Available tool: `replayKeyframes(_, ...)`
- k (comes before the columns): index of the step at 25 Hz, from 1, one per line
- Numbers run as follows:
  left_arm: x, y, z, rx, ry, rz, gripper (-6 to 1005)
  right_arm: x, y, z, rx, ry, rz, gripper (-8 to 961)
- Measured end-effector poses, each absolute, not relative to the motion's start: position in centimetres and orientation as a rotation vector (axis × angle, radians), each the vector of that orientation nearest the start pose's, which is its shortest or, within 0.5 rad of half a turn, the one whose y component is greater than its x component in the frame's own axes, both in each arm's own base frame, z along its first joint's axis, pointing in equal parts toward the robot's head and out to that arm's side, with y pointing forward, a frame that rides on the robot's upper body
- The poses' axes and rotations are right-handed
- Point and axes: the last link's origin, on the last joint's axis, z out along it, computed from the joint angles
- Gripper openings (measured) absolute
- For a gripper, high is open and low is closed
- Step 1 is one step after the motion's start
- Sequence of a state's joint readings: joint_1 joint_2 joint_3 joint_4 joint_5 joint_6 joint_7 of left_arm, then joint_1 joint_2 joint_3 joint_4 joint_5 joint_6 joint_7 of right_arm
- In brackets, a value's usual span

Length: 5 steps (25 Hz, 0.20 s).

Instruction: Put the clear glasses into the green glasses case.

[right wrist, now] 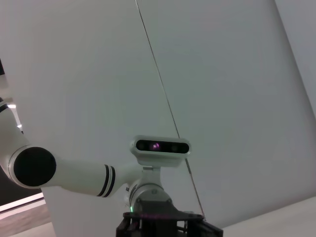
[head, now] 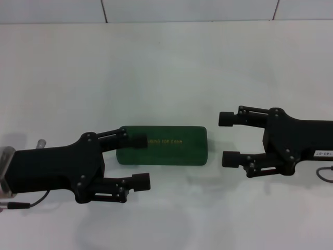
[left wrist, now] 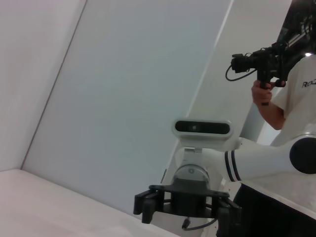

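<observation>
The green glasses case [head: 169, 147] lies shut on the white table [head: 166, 67], its gold lettering facing up. My left gripper [head: 139, 161] stands open at the case's left end, with its far finger [head: 136, 140] over the lid's corner and its near finger in front of the case. To the right of the case my right gripper [head: 228, 139] is open and holds nothing, a short gap away from the case's right end. The clear glasses are out of view in every view. In the left wrist view the right gripper [left wrist: 187, 210] shows far off.
The white table stretches far behind the case to a tiled wall [head: 187, 9]. In the left wrist view a person [left wrist: 291, 84] holding a camera stands behind the robot's right arm. The right wrist view shows the left arm [right wrist: 74, 173] against a plain wall.
</observation>
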<state>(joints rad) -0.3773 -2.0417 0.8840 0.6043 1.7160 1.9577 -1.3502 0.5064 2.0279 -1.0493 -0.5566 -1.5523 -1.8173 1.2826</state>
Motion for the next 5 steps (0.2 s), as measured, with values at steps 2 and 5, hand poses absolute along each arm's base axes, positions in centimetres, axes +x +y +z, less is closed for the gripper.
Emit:
replayKeyframes(2,-25.22,25.03,1.14,-2.91,-0.59,-1.221,893,21.36,29.32,-0.51,-2.922,0.379,1.213,874)
replayKeyframes(5,-25.23,25.02,1.14,-2.908,-0.592,-1.223,893,21.37,29.38,-0.59,-2.92,0.378,1.21,874)
